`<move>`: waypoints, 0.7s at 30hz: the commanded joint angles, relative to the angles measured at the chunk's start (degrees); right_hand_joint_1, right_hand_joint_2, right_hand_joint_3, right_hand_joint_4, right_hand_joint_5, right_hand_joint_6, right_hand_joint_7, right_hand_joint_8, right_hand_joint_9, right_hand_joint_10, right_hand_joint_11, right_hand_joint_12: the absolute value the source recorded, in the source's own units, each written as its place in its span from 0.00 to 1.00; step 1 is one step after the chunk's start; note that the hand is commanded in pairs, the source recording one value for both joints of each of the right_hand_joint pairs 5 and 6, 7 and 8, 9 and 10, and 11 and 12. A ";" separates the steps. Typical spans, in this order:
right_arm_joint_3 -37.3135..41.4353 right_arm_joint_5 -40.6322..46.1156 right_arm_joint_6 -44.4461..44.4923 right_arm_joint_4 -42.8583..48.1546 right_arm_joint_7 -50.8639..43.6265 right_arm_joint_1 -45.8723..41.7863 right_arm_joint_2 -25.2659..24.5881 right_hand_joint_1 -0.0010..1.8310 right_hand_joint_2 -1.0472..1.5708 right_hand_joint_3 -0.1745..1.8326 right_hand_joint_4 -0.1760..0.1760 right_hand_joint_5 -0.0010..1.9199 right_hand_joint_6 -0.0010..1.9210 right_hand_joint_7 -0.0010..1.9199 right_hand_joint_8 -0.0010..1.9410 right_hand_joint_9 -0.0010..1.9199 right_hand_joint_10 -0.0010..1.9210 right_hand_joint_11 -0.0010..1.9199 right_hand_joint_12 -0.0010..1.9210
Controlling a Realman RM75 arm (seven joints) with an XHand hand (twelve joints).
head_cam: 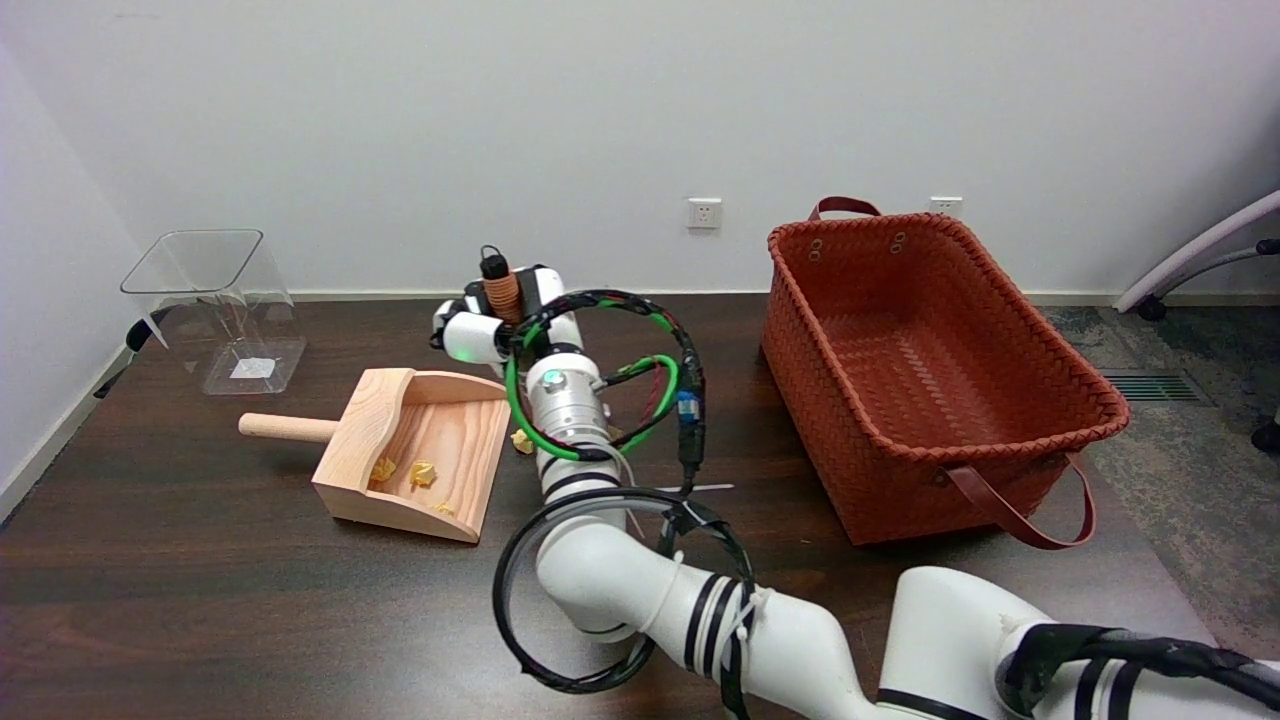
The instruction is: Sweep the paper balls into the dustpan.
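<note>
Wooden and pale, the dustpan (415, 450) lies on the dark table (200, 590) left of centre, its round handle pointing left and its open mouth facing right. Inside it sit two yellow paper balls (403, 471), close together near the back wall, and a smaller yellow scrap shows at the near lip. One more paper ball (521, 441) rests on the table just beside the pan's mouth, partly hidden by the arm. The right arm reaches in from the lower right, wrapped in black and green cables, and its right hand (492, 318) hangs just beyond the far right corner of the dustpan; it grips a small brush handle (500, 287) wound with copper-coloured cord, which stands upright out of the fist. Far left, a clear plastic bin (215, 310) stands upright, with only a white label showing in it. On the right stands a large red-brown woven basket (930, 370) with leather handles, nothing visible inside.
</note>
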 commanded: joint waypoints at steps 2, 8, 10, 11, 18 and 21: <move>-1.82 -1.12 -1.83 3.68 12.87 2.68 -4.50 0.70 0.62 0.69 0.50 1.00 1.00 1.00 0.99 1.00 1.00 1.00 1.00; -1.82 -1.17 -2.42 5.91 17.89 4.09 -5.23 0.70 0.62 0.70 0.50 1.00 1.00 1.00 0.99 1.00 1.00 1.00 1.00; -1.65 -0.70 -3.74 7.03 19.91 4.76 -5.55 0.70 0.61 0.70 0.50 1.00 1.00 1.00 0.99 1.00 1.00 1.00 1.00; -1.55 -0.64 -4.23 7.42 20.32 4.96 -5.71 0.70 0.61 0.70 0.50 1.00 1.00 1.00 0.99 1.00 1.00 1.00 1.00; -1.19 -0.64 -7.14 9.21 24.78 6.33 -6.24 0.70 0.59 0.72 0.50 1.00 1.00 1.00 0.99 1.00 1.00 1.00 1.00; -1.19 -0.56 -7.27 8.70 26.10 6.33 -6.24 0.70 0.59 0.73 0.50 1.00 1.00 1.00 0.99 1.00 1.00 1.00 1.00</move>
